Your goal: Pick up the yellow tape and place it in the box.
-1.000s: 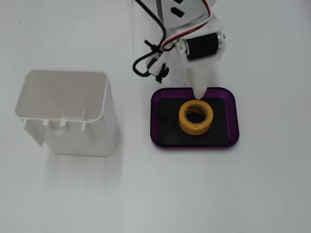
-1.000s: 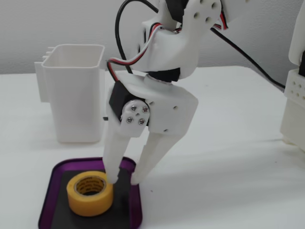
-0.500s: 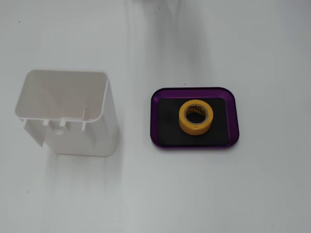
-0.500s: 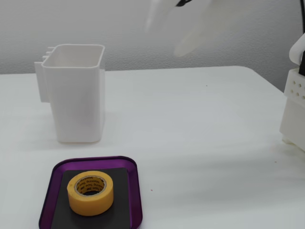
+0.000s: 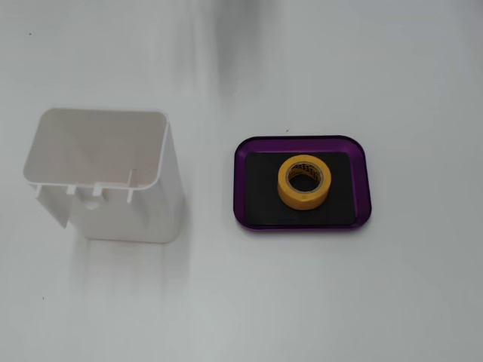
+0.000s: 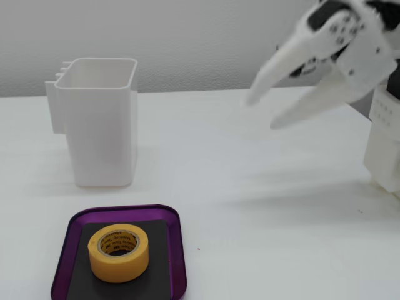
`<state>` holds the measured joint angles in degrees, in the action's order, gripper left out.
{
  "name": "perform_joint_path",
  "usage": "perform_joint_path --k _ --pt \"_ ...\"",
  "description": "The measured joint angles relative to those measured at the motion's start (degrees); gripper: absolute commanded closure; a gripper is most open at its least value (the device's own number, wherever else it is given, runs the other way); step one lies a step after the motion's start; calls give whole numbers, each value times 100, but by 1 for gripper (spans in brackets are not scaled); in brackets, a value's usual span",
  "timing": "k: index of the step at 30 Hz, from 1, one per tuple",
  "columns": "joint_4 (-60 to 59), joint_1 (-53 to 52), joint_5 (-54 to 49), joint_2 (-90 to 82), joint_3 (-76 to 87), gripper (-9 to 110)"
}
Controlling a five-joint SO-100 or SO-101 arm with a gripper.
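The yellow tape (image 5: 303, 181) is a small roll lying flat on the black floor of the purple tray (image 5: 243, 190), near its middle. Both also show in the other fixed view, the tape (image 6: 119, 252) inside the tray (image 6: 180, 256) at the bottom left. My white gripper (image 6: 264, 112) shows only in that view, raised at the upper right, well away from the tray. Its fingers are spread apart and hold nothing.
A tall white open-topped container (image 5: 106, 173) stands left of the tray in a fixed view, and behind the tray in the other fixed view (image 6: 100, 122). The arm's white base (image 6: 384, 150) stands at the right edge. The table is white.
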<state>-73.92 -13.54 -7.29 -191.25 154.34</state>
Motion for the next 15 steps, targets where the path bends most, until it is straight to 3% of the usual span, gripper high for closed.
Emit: perform_joint_path --k 10,15 --pt "70 -18 1222 -70 1187 91" --pt "62 -18 1310 -70 1230 102"
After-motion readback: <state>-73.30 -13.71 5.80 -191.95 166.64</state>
